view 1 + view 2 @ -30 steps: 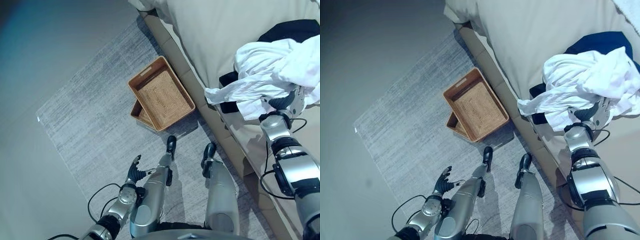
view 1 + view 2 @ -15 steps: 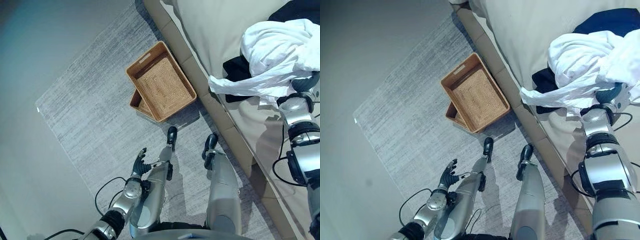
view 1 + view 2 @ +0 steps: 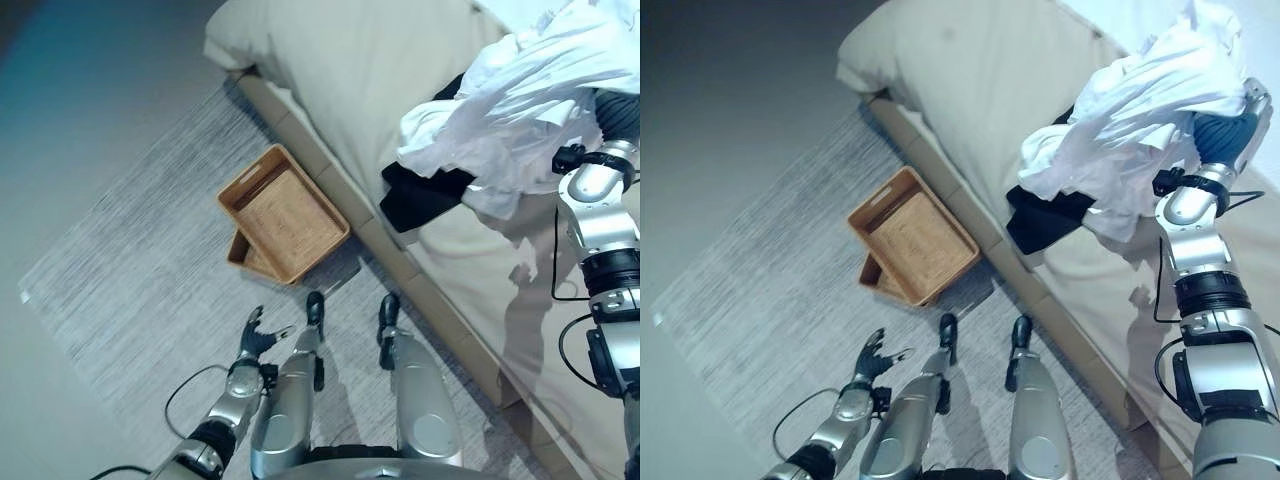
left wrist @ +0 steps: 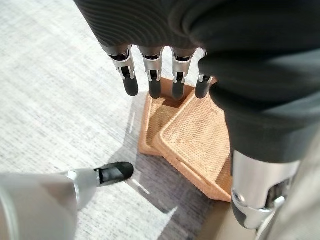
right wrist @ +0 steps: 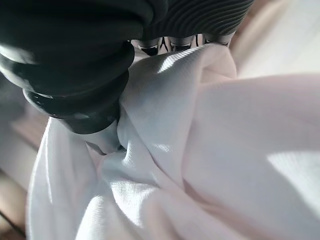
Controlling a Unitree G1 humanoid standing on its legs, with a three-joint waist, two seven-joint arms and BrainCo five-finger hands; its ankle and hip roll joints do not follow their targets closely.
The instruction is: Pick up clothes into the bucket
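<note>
My right hand [image 3: 1222, 135] is shut on a bunched white garment [image 3: 1130, 105] and holds it in the air above the bed, folds trailing down to the left. In the right wrist view the white cloth [image 5: 200, 150] wraps over the fingers, with the thumb [image 5: 102, 142] pressed into it. A dark garment [image 3: 425, 195] lies on the bed's edge under the white one. The empty wicker basket [image 3: 283, 215] stands on the rug beside the bed, resting on a second wicker tray [image 3: 245, 258]. My left hand [image 3: 255, 335] hangs low over the rug, open, fingers [image 4: 152, 82] straight, pointing toward the basket [image 4: 195, 135].
The beige bed [image 3: 350, 80] fills the upper right, its side rail [image 3: 440, 310] running diagonally past the basket. A grey rug [image 3: 130, 270] covers the floor on the left, with smooth floor [image 3: 70, 110] beyond it.
The whole view has shifted, so the camera moved. My right hand has lifted the white garment higher off the bed, and the dark garment has stayed on the bed. My left hand stays low and open.
</note>
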